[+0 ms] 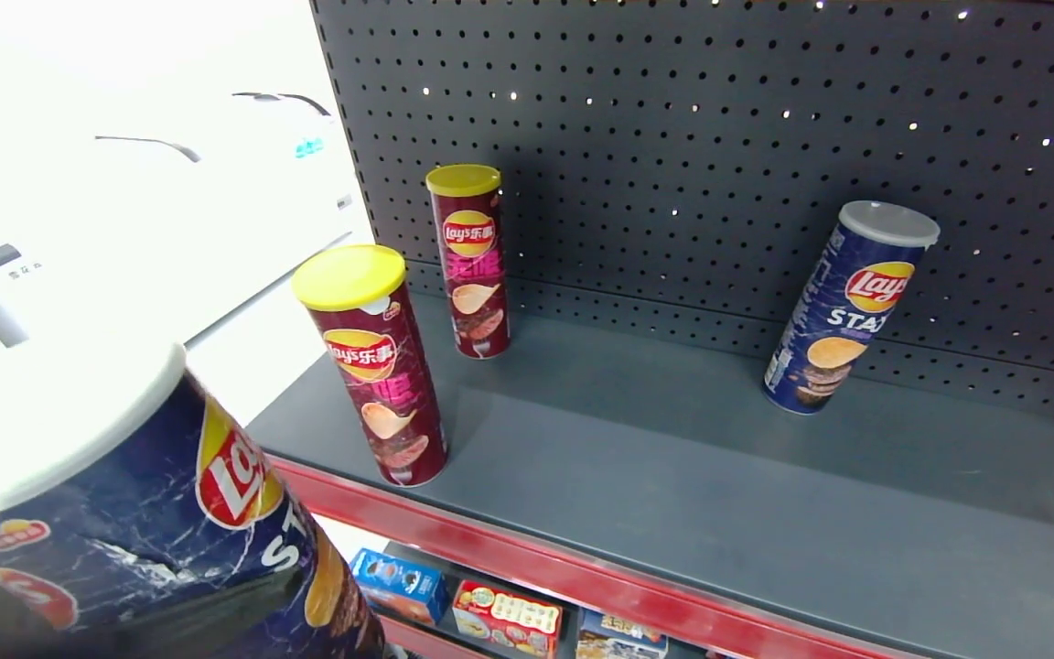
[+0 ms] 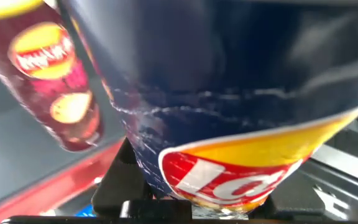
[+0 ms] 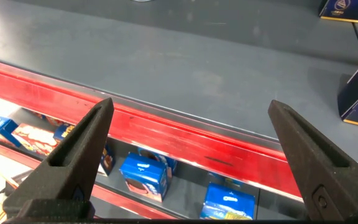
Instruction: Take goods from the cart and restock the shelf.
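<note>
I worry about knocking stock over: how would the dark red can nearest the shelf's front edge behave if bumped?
The dark red can is tall on a narrow base, so a nudge from the held blue can would probably tip it. Being round, it would likely roll, and it stands close to the shelf's red front edge, so it might drop off.

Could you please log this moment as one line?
left gripper: shut on blue can | right gripper: open over red shelf edge | shelf: two maroon cans, second blue can
</note>
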Tool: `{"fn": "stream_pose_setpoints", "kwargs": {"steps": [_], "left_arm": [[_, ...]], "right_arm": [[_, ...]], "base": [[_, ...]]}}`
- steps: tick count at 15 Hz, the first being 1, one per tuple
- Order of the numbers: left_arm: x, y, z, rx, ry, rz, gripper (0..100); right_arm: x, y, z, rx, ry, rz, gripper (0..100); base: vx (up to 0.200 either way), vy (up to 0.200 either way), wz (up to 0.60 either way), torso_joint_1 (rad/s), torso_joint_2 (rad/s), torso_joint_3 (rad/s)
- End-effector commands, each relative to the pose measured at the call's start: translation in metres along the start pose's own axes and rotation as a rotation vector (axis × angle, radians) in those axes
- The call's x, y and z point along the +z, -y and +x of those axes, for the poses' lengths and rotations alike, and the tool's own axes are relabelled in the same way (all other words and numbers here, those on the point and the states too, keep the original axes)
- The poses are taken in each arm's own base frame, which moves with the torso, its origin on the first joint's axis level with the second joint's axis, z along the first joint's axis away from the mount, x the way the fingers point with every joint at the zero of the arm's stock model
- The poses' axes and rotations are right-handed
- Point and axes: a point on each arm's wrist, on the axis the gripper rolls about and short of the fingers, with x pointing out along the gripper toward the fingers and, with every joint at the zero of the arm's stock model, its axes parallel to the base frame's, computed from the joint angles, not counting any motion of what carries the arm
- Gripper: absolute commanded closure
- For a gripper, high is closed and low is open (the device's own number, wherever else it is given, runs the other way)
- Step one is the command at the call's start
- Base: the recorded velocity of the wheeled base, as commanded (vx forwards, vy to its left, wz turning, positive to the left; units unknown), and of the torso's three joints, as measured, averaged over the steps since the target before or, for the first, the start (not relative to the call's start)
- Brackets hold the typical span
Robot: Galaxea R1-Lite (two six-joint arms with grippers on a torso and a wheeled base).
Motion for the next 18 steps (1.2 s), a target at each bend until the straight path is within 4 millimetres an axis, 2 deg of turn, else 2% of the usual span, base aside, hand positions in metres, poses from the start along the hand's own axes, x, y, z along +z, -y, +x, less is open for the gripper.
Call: {"fn": "stream_pose_setpoints", "kwargs": {"steps": [1, 4, 8, 11, 15, 18], "left_arm": [[-0.010, 0.002, 0.007, -0.039, -0.046, -0.019, 100], [-0.019, 0.003, 0.019, -0.083, -0.103, -0.037, 100], [-0.004, -0.001, 0.047, -0.123, -0.113, -0.028, 100], [0.011, -0.010, 0.069, -0.087, -0.107, -0.024, 100], [0.007, -0.016, 0.083, -0.088, -0.135, -0.032, 100], [0.014, -0.022, 0.094, -0.075, -0.117, -0.028, 100]], "right_arm": [[0.000, 0.000, 0.000, 0.001, -0.001, 0.000, 0], [0.000, 0.000, 0.000, 0.001, -0.001, 0.000, 0], [0.000, 0.000, 0.000, 0.001, -0.001, 0.000, 0], [0.000, 0.000, 0.000, 0.001, -0.001, 0.000, 0], [0.000, 0.000, 0.000, 0.001, -0.001, 0.000, 0], [0.000, 0.000, 0.000, 0.001, -0.003, -0.002, 0]], "base": [[0.000, 0.000, 0.00, 0.000, 0.00, 0.000], [0.000, 0.000, 0.00, 0.000, 0.00, 0.000], [0.000, 0.000, 0.00, 0.000, 0.00, 0.000], [0.000, 0.000, 0.00, 0.000, 0.00, 0.000], [0.000, 0.000, 0.00, 0.000, 0.00, 0.000], [0.000, 0.000, 0.00, 0.000, 0.00, 0.000]]}}
